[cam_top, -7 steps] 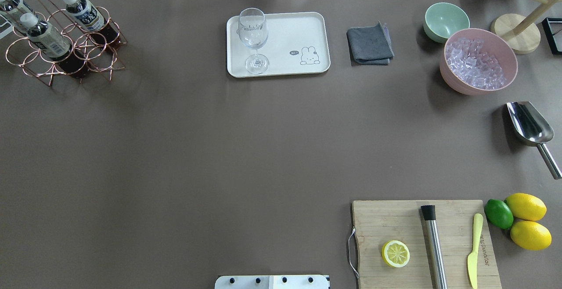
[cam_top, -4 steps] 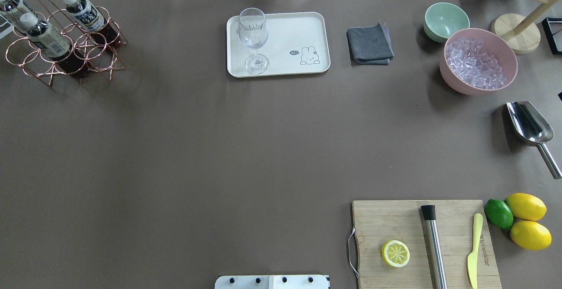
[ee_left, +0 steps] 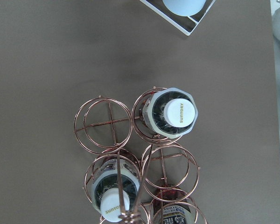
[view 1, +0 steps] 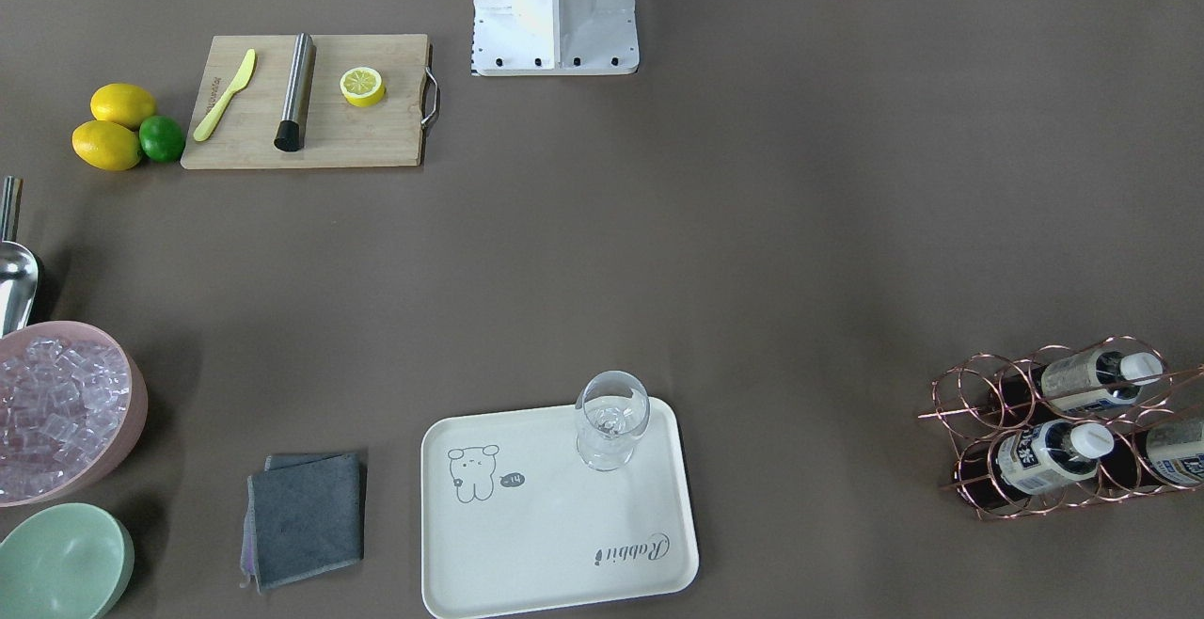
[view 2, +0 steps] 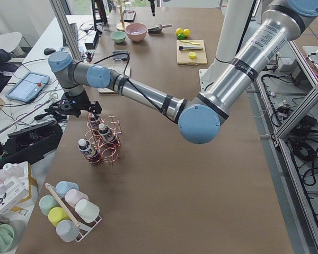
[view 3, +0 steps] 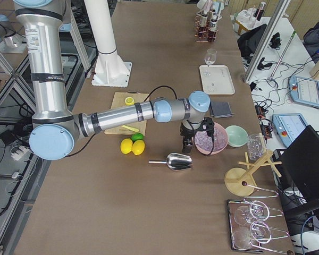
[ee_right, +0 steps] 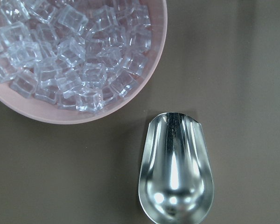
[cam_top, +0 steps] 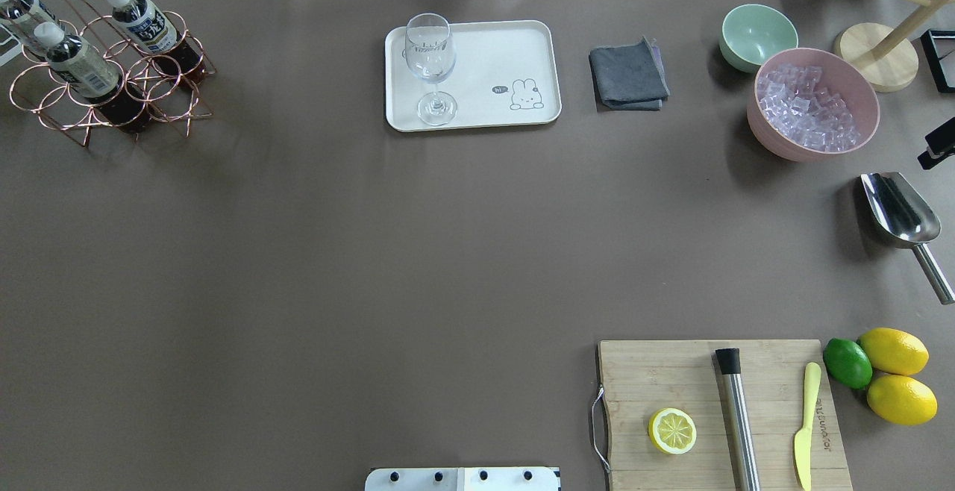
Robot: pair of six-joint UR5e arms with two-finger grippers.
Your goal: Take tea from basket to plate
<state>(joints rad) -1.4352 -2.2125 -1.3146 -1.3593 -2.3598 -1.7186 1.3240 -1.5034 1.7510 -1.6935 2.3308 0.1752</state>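
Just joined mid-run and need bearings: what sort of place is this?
Probably a robotics lab staged as a drinks station: teach pendant beside the table, tea bottles in a basket, pink bowl of ice.

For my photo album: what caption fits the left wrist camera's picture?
Top-down view of white-capped tea bottles standing in the copper wire basket.

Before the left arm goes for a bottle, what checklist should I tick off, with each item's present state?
1. The tea bottle stands upright in the basket, cap showing in the left wrist view: ok.
2. The left gripper is above the basket: ok.
3. Its jaws are open: ok.
4. The plate has bare room beside the wine glass: ok.
5. The right gripper is far from the basket, by the scoop: ok.
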